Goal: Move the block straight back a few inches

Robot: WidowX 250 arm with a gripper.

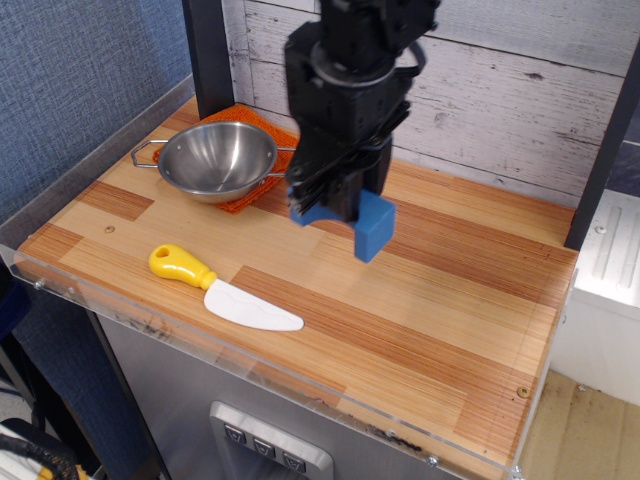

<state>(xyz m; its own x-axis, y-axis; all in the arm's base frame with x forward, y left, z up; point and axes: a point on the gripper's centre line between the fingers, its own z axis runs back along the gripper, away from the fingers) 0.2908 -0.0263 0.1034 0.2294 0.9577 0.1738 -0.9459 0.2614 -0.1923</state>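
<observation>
Near the back of the striped wooden tabletop (430, 330), the black robot gripper (335, 195) is clamped on the matte blue arched block (360, 222). Block sits right of the steel bowl (216, 160), well behind the yellow-handled white toy knife (224, 290).

Bowl (217, 160) on orange cloth (268, 172) blocks back-left; knife (224, 289) front-left; wall (500, 90) behind; right side open.
</observation>
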